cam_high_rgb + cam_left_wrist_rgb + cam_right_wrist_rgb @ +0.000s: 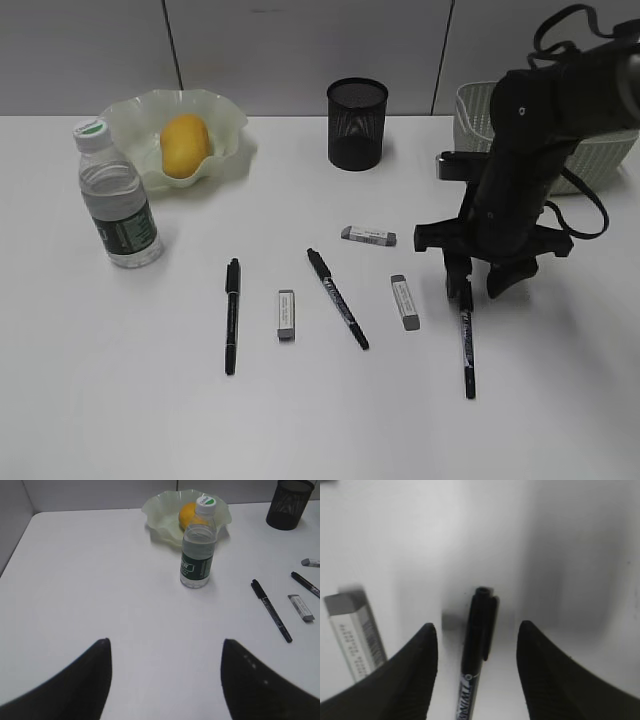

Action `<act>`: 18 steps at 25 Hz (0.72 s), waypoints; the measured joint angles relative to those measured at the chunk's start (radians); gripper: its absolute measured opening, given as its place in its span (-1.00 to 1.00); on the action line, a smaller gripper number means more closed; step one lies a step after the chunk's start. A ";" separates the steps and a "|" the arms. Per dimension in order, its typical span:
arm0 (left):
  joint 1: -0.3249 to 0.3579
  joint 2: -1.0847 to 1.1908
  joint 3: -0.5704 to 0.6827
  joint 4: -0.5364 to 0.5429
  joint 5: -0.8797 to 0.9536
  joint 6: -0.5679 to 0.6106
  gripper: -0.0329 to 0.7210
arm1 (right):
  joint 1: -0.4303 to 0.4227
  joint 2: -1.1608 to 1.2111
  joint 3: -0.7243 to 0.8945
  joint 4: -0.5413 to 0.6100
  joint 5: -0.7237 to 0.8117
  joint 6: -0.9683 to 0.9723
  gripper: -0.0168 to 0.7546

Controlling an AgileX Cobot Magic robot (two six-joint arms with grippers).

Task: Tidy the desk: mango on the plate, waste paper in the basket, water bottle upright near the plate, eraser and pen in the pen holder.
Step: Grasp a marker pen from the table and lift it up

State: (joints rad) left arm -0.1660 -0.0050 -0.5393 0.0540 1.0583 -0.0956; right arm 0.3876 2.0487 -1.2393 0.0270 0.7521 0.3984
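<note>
Right gripper [476, 655] lowered over pen [477, 645], jaws astride, not touching

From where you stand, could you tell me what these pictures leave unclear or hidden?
- Basket, exterior view: the right arm covers much of it, so its contents, waste paper included, cannot be seen.
- Pen holder, exterior view: the dark mesh hides the inside.
- Right gripper, right wrist view: its fingers straddle the rightmost pen; contact cannot be judged, and the bottom edge cuts the pen off.
- Eraser, right wrist view: label blurred.
</note>
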 joint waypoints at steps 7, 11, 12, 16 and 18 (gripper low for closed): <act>0.000 -0.001 0.000 0.000 0.000 0.000 0.43 | 0.001 0.039 -0.003 -0.027 0.009 0.023 -0.43; 0.000 -0.001 0.000 0.000 0.000 0.000 0.43 | 0.001 0.033 -0.003 -0.058 -0.019 0.025 -0.60; 0.000 -0.001 0.000 0.000 0.000 0.000 0.43 | 0.001 0.025 -0.002 -0.070 -0.040 0.025 -0.60; 0.000 -0.001 0.000 0.000 0.000 0.000 0.43 | 0.001 -0.110 0.001 -0.142 -0.229 0.002 -0.60; 0.000 -0.001 0.000 0.000 0.000 0.000 0.43 | 0.001 -0.199 0.001 -0.204 -0.412 -0.015 -0.60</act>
State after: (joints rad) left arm -0.1660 -0.0058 -0.5393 0.0540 1.0583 -0.0956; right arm 0.3886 1.8500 -1.2387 -0.1770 0.3403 0.3839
